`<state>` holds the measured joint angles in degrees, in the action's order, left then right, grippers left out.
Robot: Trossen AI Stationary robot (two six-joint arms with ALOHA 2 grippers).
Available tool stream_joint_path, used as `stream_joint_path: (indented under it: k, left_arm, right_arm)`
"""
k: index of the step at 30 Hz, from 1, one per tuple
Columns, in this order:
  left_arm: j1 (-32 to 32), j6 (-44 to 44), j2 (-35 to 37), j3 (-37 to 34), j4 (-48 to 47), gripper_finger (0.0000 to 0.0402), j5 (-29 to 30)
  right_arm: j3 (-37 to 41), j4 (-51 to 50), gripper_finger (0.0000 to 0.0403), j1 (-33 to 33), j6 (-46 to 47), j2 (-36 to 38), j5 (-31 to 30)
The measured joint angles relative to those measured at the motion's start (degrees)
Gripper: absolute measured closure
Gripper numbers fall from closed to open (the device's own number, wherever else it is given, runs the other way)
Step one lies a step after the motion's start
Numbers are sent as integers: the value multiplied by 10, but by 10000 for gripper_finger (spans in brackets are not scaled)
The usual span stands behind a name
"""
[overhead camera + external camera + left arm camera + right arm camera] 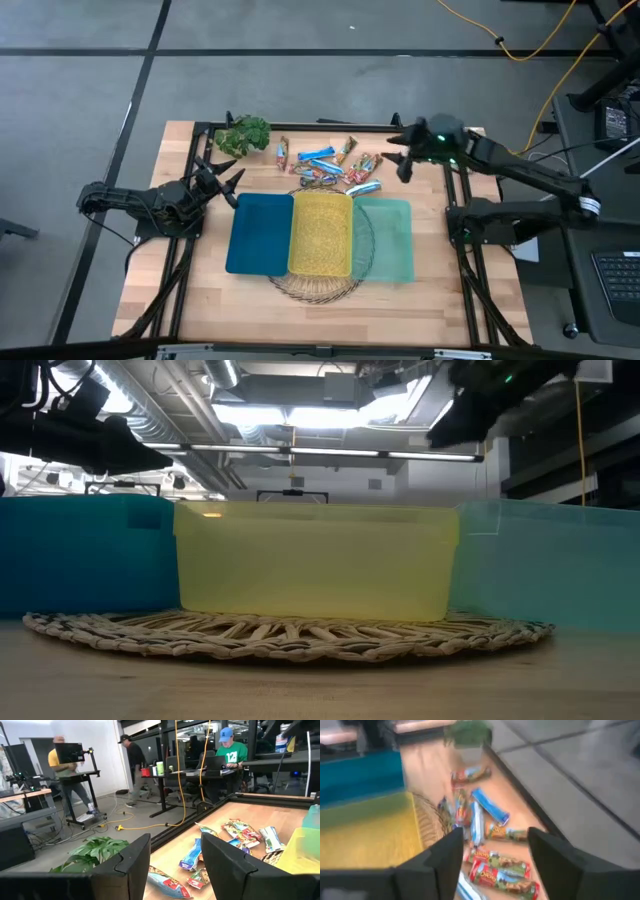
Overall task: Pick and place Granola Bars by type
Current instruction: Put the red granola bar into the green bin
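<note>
Three bins sit side by side on the tabletop [190, 300]: dark teal bin [260, 235], yellow bin [321, 235], pale green bin [387, 240]. Granola Bars [330, 165] lie scattered at twelve o'clock from them. Right gripper [403, 157] hovers at three o'clock of the pile, fingers spread, empty. Left gripper [226, 180] waits at nine o'clock, fingers released.

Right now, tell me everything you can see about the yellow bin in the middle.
The yellow bin is a translucent plastic rectangular tub with rounded corners and a lipped rim, open on top. It stands upright, with nothing visible inside. It sits on a round woven mat, pressed between a dark teal bin and a pale green bin. The granola bars lie beyond its far end.
</note>
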<state>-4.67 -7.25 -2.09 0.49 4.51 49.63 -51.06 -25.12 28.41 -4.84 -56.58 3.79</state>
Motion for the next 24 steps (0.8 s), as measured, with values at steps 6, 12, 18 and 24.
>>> stream_joint_path:
  k: [6, 12, 18, 24]
  left_arm:
    - [0, 0, 0, 0, 0, 233, 0]
    - [0, 0, 0, 0, 0, 233, 0]
    - [0, 0, 0, 0, 0, 233, 0]
    - [0, 0, 0, 0, 0, 233, 0]
  right_arm:
    - [-16, -31, 104, 51, -3, -105, 19]
    - [-30, -84, 96, 64, -99, -213, 19]
    - [-65, -111, 96, 64, -176, -312, 19]
    - [-95, -135, 100, 63, -239, -389, -1]
